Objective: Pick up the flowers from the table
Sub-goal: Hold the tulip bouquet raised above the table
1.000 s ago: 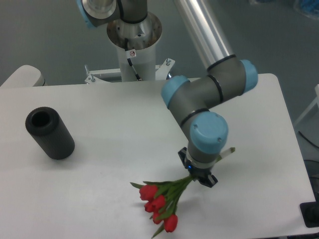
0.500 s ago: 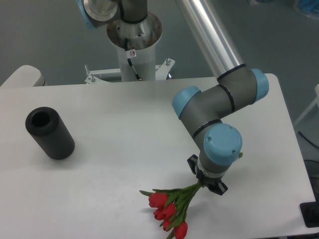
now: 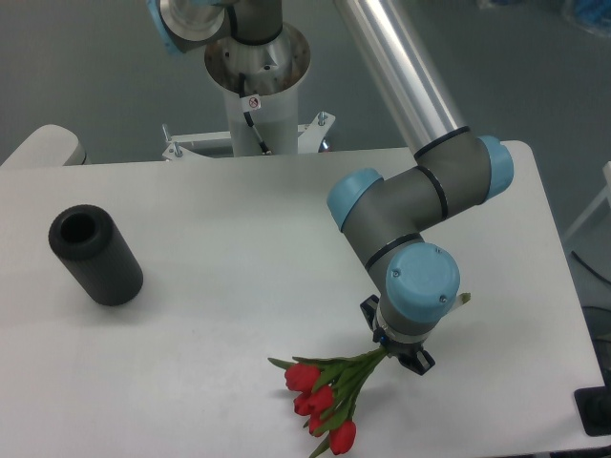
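The flowers [image 3: 325, 396], red tulips with green leaves and stems, hang out to the lower left from under my wrist, near the front edge of the white table [image 3: 239, 248]. My gripper [image 3: 399, 350] is mostly hidden beneath the blue wrist joint; its dark fingers are closed around the stems. The stem ends poke out on the right side of the wrist. Whether the blooms touch the tabletop I cannot tell.
A black cylinder [image 3: 95, 256] stands upright at the left of the table. The arm's white base pedestal [image 3: 256, 81] stands behind the far edge. A dark object [image 3: 597, 412] sits off the table at the lower right.
The arm carried the flowers to the right and toward the front edge over the last second; in the last half second it barely moved, shifting slightly left.
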Controlling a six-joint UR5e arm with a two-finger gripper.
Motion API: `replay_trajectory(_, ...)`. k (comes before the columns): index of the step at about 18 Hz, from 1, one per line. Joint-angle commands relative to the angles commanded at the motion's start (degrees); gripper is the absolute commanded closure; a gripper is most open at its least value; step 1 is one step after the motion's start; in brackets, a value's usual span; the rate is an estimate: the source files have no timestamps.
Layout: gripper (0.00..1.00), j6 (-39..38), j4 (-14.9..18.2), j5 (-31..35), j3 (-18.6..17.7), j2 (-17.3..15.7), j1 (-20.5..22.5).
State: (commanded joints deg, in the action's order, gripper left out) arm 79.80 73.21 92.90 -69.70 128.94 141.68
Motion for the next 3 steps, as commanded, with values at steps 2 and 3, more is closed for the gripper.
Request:
replay_trajectory(2,0.98,0.0,0.0,-0.1,0.0,0.0,0.0)
replay_trajectory(3,0.98,0.0,0.0,-0.1,0.0,0.0,0.0)
